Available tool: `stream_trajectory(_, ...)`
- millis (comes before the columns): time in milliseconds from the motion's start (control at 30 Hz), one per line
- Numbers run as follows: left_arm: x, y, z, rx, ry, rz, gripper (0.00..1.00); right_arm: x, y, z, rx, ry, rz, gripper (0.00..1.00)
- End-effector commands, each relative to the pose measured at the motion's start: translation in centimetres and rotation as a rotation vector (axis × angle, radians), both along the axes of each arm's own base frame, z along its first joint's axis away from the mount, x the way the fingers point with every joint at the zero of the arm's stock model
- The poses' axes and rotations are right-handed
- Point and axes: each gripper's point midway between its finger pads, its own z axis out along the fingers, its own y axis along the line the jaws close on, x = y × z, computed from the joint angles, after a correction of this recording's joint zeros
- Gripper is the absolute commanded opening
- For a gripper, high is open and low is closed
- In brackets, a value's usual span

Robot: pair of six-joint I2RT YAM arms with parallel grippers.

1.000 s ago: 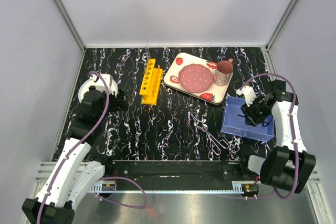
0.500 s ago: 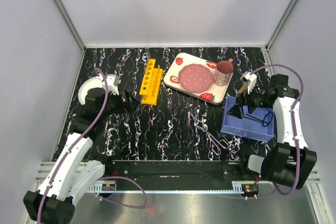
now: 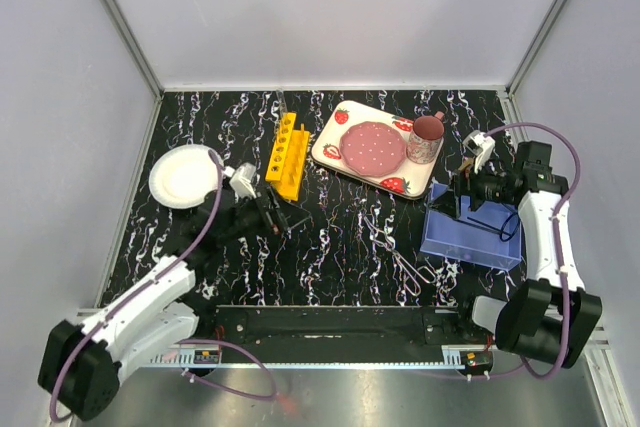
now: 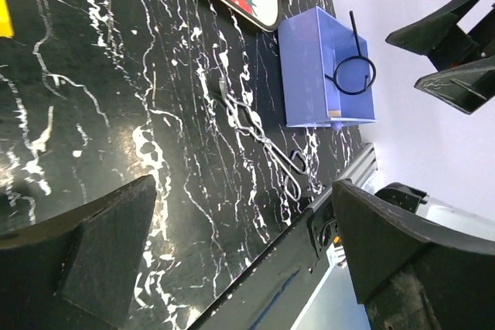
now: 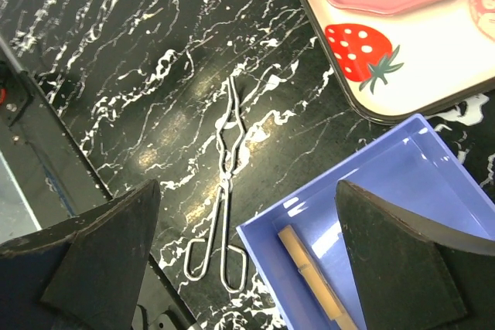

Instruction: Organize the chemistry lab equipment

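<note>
Silvery scissor-handled forceps [image 3: 400,252] [image 4: 259,141] [image 5: 224,191] lie flat on the black marbled table between the two arms. A tan wooden clamp [image 5: 309,268] lies inside the blue bin [image 3: 470,237] [image 5: 433,183], and a thin black rod with a ring [image 4: 354,71] rests in the same bin. The yellow holed rack [image 3: 288,155] stands at the back left of centre. My right gripper [image 3: 462,190] [image 5: 251,256] hangs open over the bin's left edge, holding nothing. My left gripper [image 3: 275,212] [image 4: 247,268] is open and empty, well above the table to the left of the forceps.
A strawberry-print tray [image 3: 345,117] with a pink dotted plate sits at the back centre, a pink cup [image 3: 427,139] on its right end. A white plate [image 3: 183,176] lies at the left. The black front rail [image 3: 320,322] runs along the near edge.
My right gripper has opened and lifted out of the blue bin, leaving the wooden clamp inside. My left arm has swung right, off the white plate and toward the table's middle.
</note>
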Motion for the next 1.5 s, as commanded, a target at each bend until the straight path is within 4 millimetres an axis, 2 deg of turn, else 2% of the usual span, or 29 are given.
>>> stream_trajectory(0, 2.3, -2.8, 2.3, -0.127, -0.055, 0.051, 0.99, 0.6, -0.6, 1.4, -0.047, -0.095, -0.047, 1.0)
stream_trajectory(33, 2.9, -3.3, 3.0, -0.147, -0.073, 0.064, 0.99, 0.6, -0.6, 1.5, -0.047, -0.101, -0.047, 1.0)
stream_trajectory(100, 3.5, -4.9, 1.8, -0.127, -0.042, 0.058, 0.99, 0.6, -0.6, 1.4, -0.048, -0.101, -0.048, 1.0)
stream_trajectory(167, 3.8, -6.4, 1.7, -0.131, -0.049, 0.045, 0.99, 0.6, -0.6, 1.4, -0.048, -0.1, -0.048, 1.0)
stream_trajectory(200, 4.4, -7.1, 0.6, -0.113, -0.023, 0.057, 0.99, 0.7, -0.7, 1.4, -0.047, -0.099, -0.048, 1.0)
stream_trajectory(233, 4.7, -7.9, 1.2, -0.135, -0.047, 0.049, 0.99, 0.7, -0.7, 1.4, -0.046, -0.095, -0.051, 1.0)
stream_trajectory(267, 4.6, -8.8, 1.0, -0.135, -0.047, 0.038, 0.99, 0.7, -0.6, 1.5, -0.044, -0.095, -0.051, 1.0)
stream_trajectory(300, 5.4, -9.2, 1.1, -0.134, -0.051, 0.072, 0.99, 0.7, -0.6, 1.3, -0.043, -0.091, -0.051, 1.0)
stream_trajectory(367, 5.8, -10.3, -0.8, -0.095, -0.027, 0.086, 0.99, 0.6, -0.6, 1.3, -0.044, -0.092, -0.05, 1.0)
stream_trajectory(400, 6.8, -10.4, -0.5, -0.1, -0.039, 0.13, 0.99, 0.6, -0.6, 1.2, -0.046, -0.091, -0.05, 1.0)
stream_trajectory(433, 7.1, -10.7, -2.0, -0.077, -0.013, 0.147, 0.99, 0.5, -0.6, 1.2, -0.047, -0.092, -0.051, 1.0)
stream_trajectory(500, 8.0, -11.4, -1.9, -0.107, -0.008, 0.179, 0.99, 0.5, -0.7, 1.1, -0.049, -0.092, -0.051, 1.0)
stream_trajectory(533, 8.3, -11.7, -2.4, -0.107, 0.004, 0.187, 0.99, 0.5, -0.7, 1.1, -0.051, -0.094, -0.051, 1.0)
stream_trajectory(567, 8.4, -12.3, -3.9, -0.09, 0.029, 0.184, 0.99, 0.5, -0.7, 1.1, -0.05, -0.094, -0.05, 1.0)
stream_trajectory(600, 8.8, -13.1, -3.7, -0.11, 0.038, 0.184, 0.99, 0.5, -0.6, 1.0, -0.049, -0.09, -0.05, 1.0)
stream_trajectory(633, 8.7, -13.8, -4.0, -0.113, 0.051, 0.17, 0.99, 0.5, -0.7, 1.1, -0.05, -0.094, -0.049, 1.0)
stream_trajectory(667, 8.7, -14.4, -5.4, -0.093, 0.075, 0.163, 0.99, 0.5, -0.7, 1.0, -0.05, -0.091, -0.049, 1.0)
stream_trajectory(733, 8.6, -15.8, -5.3, -0.111, 0.087, 0.136, 0.99, 0.5, -0.7, 1.0, -0.049, -0.089, -0.049, 1.0)
stream_trajectory(833, 8.2, -17.1, -6.8, -0.108, 0.124, 0.116, 0.98, 0.5, -0.6, 1.0, -0.048, -0.088, -0.05, 1.0)
stream_trajectory(1000, 7.1, -18.4, -8.6, -0.14, 0.181, 0.053, 0.91, 0.4, -0.6, 0.9, -0.046, -0.087, -0.048, 1.0)
stream_trajectory(1233, 6.4, -18.3, -11.8, -0.147, 0.248, 0.047, 0.75, 0.4, -0.6, 0.9, -0.045, -0.087, -0.045, 1.0)
stream_trajectory(1467, 5.9, -18.6, -12.7, -0.15, 0.263, 0.023, 0.59, 0.4, -0.6, 0.8, -0.047, -0.086, -0.046, 1.0)
